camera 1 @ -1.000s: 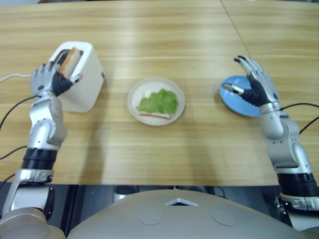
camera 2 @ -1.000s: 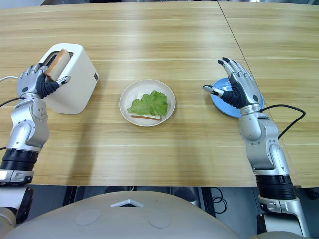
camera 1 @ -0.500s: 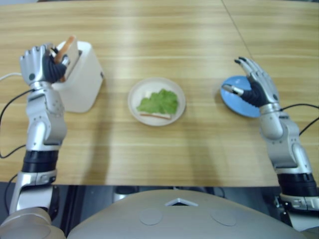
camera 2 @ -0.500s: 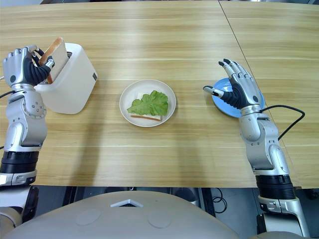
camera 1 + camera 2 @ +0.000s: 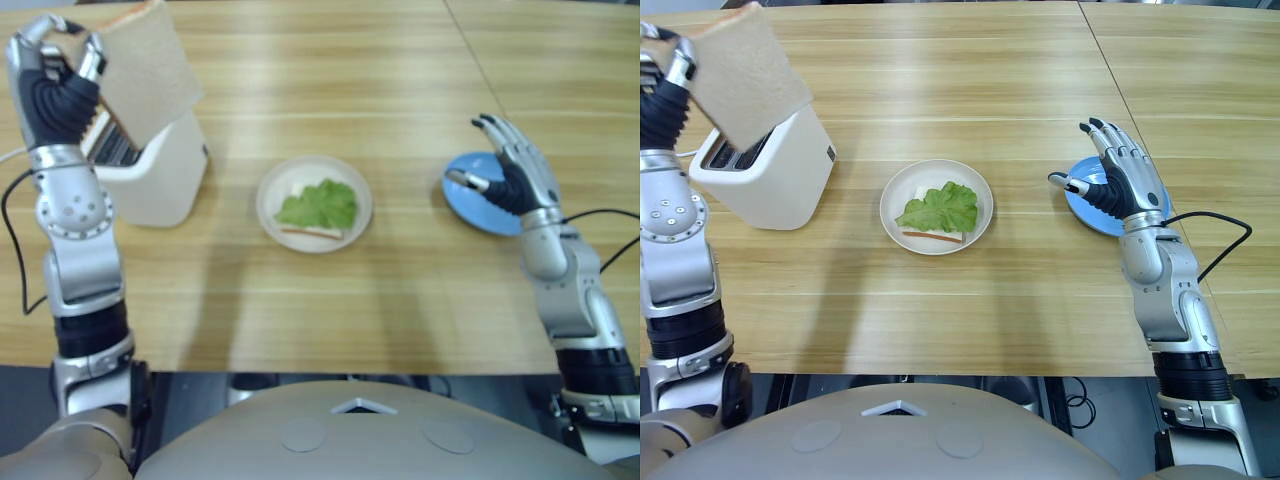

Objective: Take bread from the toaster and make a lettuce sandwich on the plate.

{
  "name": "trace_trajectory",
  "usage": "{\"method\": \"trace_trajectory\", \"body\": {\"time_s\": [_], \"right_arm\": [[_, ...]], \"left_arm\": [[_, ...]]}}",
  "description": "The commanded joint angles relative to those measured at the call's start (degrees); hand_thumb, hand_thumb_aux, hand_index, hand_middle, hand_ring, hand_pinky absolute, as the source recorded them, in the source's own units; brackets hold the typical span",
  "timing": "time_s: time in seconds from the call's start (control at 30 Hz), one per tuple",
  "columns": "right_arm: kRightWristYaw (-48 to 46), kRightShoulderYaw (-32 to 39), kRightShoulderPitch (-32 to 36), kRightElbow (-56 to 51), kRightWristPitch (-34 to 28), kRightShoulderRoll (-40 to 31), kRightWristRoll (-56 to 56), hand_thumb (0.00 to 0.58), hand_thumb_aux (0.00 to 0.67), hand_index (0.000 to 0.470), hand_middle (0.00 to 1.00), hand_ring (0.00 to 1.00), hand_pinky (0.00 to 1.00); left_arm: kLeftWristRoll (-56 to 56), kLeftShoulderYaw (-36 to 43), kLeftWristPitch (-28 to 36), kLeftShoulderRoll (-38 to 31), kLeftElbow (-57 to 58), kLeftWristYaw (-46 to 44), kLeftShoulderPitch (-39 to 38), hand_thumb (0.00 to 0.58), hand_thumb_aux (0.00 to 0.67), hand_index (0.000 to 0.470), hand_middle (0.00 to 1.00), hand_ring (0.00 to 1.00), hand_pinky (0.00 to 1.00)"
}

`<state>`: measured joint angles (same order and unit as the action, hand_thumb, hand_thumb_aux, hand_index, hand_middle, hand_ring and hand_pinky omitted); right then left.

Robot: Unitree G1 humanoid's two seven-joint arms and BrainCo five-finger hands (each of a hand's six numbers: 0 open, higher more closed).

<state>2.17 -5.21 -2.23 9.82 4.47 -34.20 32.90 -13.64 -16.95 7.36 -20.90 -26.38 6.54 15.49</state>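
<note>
Currently the bread slice (image 5: 748, 75) is being held in the air at the far left of the scene, directly above the toaster (image 5: 780, 185) and clear of its slots. The left hand (image 5: 55, 92) is clamping the slice along its left edge, fingers curled around it. The slice is presenting its broad pale face toward the camera and is tilting like a diamond, with one corner pointing down at the toaster and the crust edge lying uppermost. Its outline is looking nearly square, so a long axis cannot be told.

The toaster is standing on the table (image 5: 970, 80), white, with its slots running from near left to far right. To its right, near the table centre, the white plate (image 5: 889, 190) is carrying another slice of bread (image 5: 928, 237) with a lettuce leaf (image 5: 938, 210) lying on top.

Well apart to the right, the right hand (image 5: 1118, 182) is hanging at the blue plate (image 5: 1092, 220), fingers spread apart and gripping nothing; whether it is touching the plate cannot be told.

The table is showing a light wood grain running left to right. A seam (image 5: 1105, 75) is dividing it from a second tabletop on the right. A black cable (image 5: 1215, 235) is trailing over the near right edge, and a white cord (image 5: 10, 155) is leading away behind the toaster.
</note>
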Motion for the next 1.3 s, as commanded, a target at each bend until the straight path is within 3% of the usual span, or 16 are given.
{"method": "trace_trajectory", "body": {"time_s": [0.03, 0.2, 0.33, 0.57, 1.07, 1.3], "right_arm": [[0.2, -0.8, -0.4, -0.4, -0.3, 0.5, -0.2, 0.0, 0.0, 0.0, 0.0, 0.0, 0.0], [0.4, -0.9, -0.5, -0.4, -0.4, 0.7, -0.3, 0.0, 0.0, 0.0, 0.0, 0.0, 0.0], [0.4, -0.7, -0.1, -0.9, -0.2, 0.7, -0.5, 0.0, 0.0, 0.0, 0.0, 0.0, 0.0], [0.5, -0.2, 0.0, -1.9, -0.1, 1.0, -0.5, 0.0, 0.0, 0.0, 0.0, 0.0, 0.0], [0.4, 0.4, -0.2, -2.0, -0.2, 1.5, 0.2, 0.0, 0.0, 0.0, 0.0, 0.0, 0.0], [-0.6, 1.9, -0.6, -0.9, 0.6, 1.0, 1.7, 0.0, 0.0, 0.0, 0.0, 0.0, 0.0]], "left_arm": [[7.4, 1.5, 0.5, 4.0, -3.8, -2.4, 1.2, 0.58, 0.67, 0.46, 1.0, 1.0, 1.0], [11.9, 9.5, 2.9, 9.7, -2.3, -6.2, 1.4, 0.58, 0.67, 0.46, 1.0, 1.0, 1.0], [14.7, 16.5, 5.2, 14.1, 6.5, -10.6, -0.6, 0.58, 0.67, 0.46, 1.0, 1.0, 1.0], [13.7, 21.9, -0.4, 17.5, 27.0, -13.9, 0.6, 0.58, 0.67, 0.46, 1.0, 1.0, 1.0], [4.9, 24.7, -14.2, 16.2, 65.7, -10.5, 14.8, 0.58, 0.67, 0.46, 1.0, 1.0, 1.0], [-0.4, 30.2, -13.8, 16.5, 79.9, -13.9, 17.8, 0.58, 0.67, 0.46, 1.0, 1.0, 1.0]]}}
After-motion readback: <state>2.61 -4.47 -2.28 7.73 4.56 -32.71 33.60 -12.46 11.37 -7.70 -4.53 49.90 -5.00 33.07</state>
